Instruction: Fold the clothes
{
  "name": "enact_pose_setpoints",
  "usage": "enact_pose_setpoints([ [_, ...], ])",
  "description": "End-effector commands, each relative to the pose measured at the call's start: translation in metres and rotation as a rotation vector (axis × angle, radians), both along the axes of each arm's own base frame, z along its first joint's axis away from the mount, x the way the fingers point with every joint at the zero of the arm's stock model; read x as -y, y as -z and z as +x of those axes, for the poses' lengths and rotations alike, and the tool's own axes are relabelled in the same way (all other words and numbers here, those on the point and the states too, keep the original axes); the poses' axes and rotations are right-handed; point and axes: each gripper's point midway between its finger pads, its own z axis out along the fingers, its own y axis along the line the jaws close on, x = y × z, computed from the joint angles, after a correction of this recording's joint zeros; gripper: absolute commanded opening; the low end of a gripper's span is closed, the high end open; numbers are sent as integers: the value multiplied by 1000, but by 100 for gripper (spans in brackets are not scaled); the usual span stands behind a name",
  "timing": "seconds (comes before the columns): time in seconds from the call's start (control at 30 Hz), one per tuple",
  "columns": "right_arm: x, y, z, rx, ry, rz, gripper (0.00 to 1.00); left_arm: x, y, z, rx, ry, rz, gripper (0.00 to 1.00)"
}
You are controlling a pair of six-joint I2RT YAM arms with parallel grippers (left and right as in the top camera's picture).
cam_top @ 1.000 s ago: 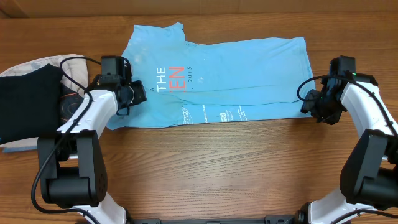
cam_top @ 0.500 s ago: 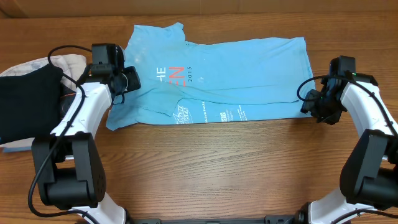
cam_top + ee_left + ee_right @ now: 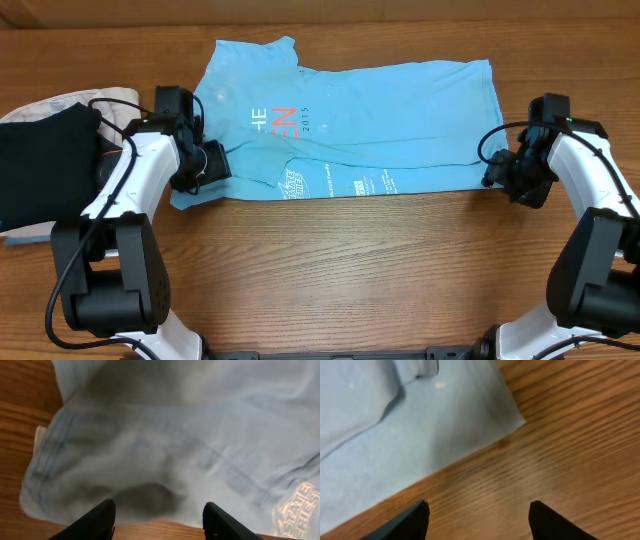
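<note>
The clothes, a sky-blue T-shirt (image 3: 380,110) with white print and "2015", lie flat across the far half of the table, its lower part folded over. My left gripper (image 3: 208,166) hovers open over the shirt's front-left corner. In the left wrist view the shirt (image 3: 175,435) fills the frame, and the left gripper (image 3: 160,512) has nothing between its black fingertips (image 3: 106,512). My right gripper (image 3: 497,174) stands open just off the shirt's front-right corner. In the right wrist view the right gripper (image 3: 480,510) is over bare wood, with the shirt corner (image 3: 410,425) ahead of it.
A black folded garment (image 3: 45,165) lies on a beige one (image 3: 60,100) at the table's left edge, close behind my left arm. Bare wooden table (image 3: 350,260) stretches in front of the shirt.
My left gripper has opened, letting go of the shirt, and has swung back then forward to the front-left corner. The right gripper has opened a little wider in place.
</note>
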Motion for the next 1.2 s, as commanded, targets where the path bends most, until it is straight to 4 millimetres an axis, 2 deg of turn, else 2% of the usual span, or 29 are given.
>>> enact_pose_setpoints([
  [0.0,12,8,0,18,72,-29,68,-9,4,-7,8,-2,47,59],
  [0.2,18,10,16,92,76,-44,68,-8,25,-8,42,-3,48,58],
  [0.47,21,13,27,125,76,-50,68,-9,37,-18,25,-3,50,59],
  [0.77,19,44,21,46,75,-35,67,-9,39,-19,18,-3,50,60],
  [0.87,19,53,17,19,75,-30,49,-9,42,-21,9,-3,50,58],
  [1.03,18,54,7,-26,77,-30,9,-16,47,-27,-12,-10,95,53],
  [1.07,19,54,4,-38,81,-32,5,-17,48,-29,-16,-11,100,52],
  [1.17,21,54,-7,-82,93,-38,4,-17,54,-38,-39,-7,99,49],
])
